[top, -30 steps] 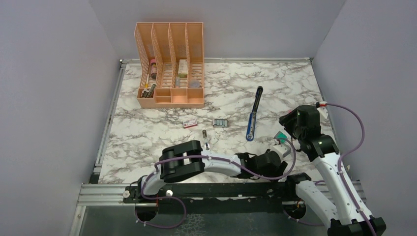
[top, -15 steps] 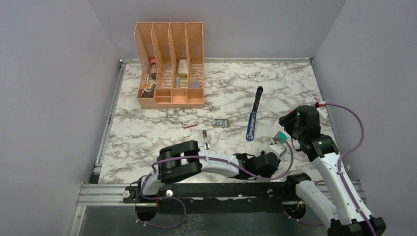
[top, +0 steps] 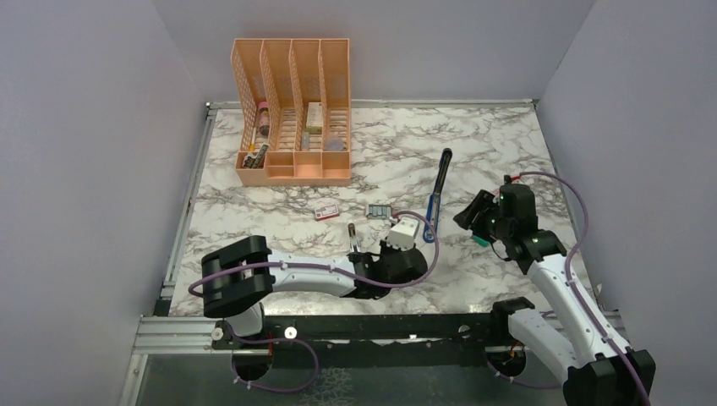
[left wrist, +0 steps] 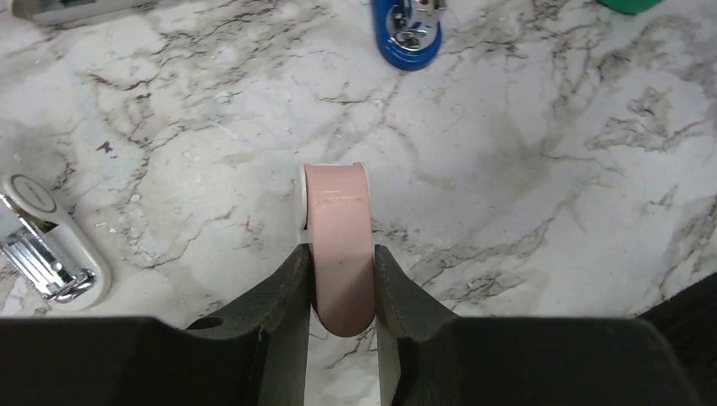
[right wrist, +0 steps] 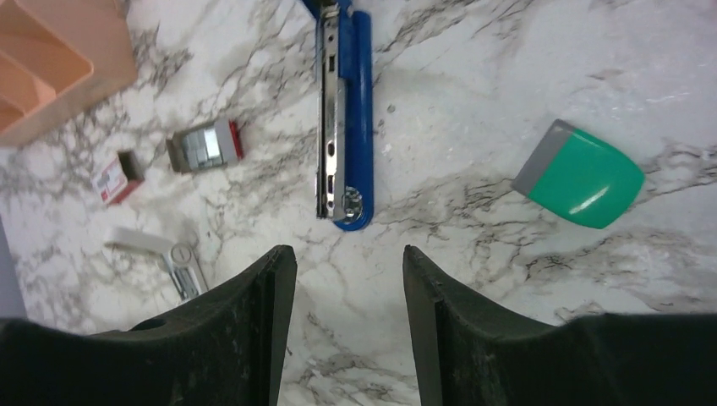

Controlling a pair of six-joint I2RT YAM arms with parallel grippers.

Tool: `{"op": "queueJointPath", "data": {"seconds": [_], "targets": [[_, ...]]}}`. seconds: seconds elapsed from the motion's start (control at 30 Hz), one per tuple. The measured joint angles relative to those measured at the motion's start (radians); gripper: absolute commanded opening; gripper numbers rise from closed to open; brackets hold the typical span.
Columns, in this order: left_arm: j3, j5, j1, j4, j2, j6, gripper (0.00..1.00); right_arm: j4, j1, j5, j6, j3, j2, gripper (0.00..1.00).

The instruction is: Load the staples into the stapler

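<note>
At the back left of the marble table (top: 507,144) stands an orange file organiser (top: 292,110). The stapler (top: 437,196) lies right of centre, stretched out long, its black end toward the back and its blue end toward the arms; in the right wrist view its metal channel faces up. The right gripper (right wrist: 348,262) hangs over bare marble just near that blue end, jaws apart with nothing between them, and a green block (right wrist: 588,179) sits to its right. The left gripper (left wrist: 338,258) is clamped on a pink eraser (left wrist: 336,203), which sticks out past the fingertips. A white metal-jawed tool (left wrist: 46,245) lies to its left. The staples box (top: 325,211) rests mid-table, left of the stapler, with a small tray of grey staples (right wrist: 205,145) between them, apart from both
</note>
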Motion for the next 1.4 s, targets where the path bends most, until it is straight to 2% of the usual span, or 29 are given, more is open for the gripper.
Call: {"op": "queueJointPath", "data": {"seconds": [0.2,0.33,0.5,0.67,0.77,0.9,1.1,1.23,1.4], "targets": [[-0.020,-0.053,0.031,-0.046,0.002,-0.108,0.23,0.039,0.000,-0.196,-0.098,-0.043,0.021,0.55],[-0.015,-0.063,0.056,-0.053,0.039,-0.136,0.32,0.045,0.000,-0.248,-0.124,-0.053,0.028,0.55],[-0.009,-0.050,0.088,-0.045,0.071,-0.145,0.36,0.045,0.002,-0.287,-0.139,-0.059,0.043,0.54],[-0.025,-0.015,0.122,0.002,0.069,-0.150,0.54,0.045,0.022,-0.293,-0.141,-0.060,0.066,0.54],[-0.053,-0.008,0.129,0.018,0.046,-0.148,0.60,0.045,0.052,-0.288,-0.141,-0.059,0.084,0.56],[-0.089,-0.002,0.129,0.031,-0.024,-0.146,0.60,0.045,0.140,-0.253,-0.128,-0.056,0.116,0.58],[-0.200,-0.003,0.133,0.060,-0.185,-0.162,0.49,0.050,0.344,-0.153,-0.062,-0.026,0.193,0.61],[-0.272,-0.008,0.142,0.063,-0.264,-0.193,0.45,0.070,0.487,-0.084,-0.005,0.007,0.285,0.62],[-0.322,-0.014,0.160,0.064,-0.311,-0.224,0.44,0.080,0.662,0.034,0.055,0.103,0.445,0.62]]}}
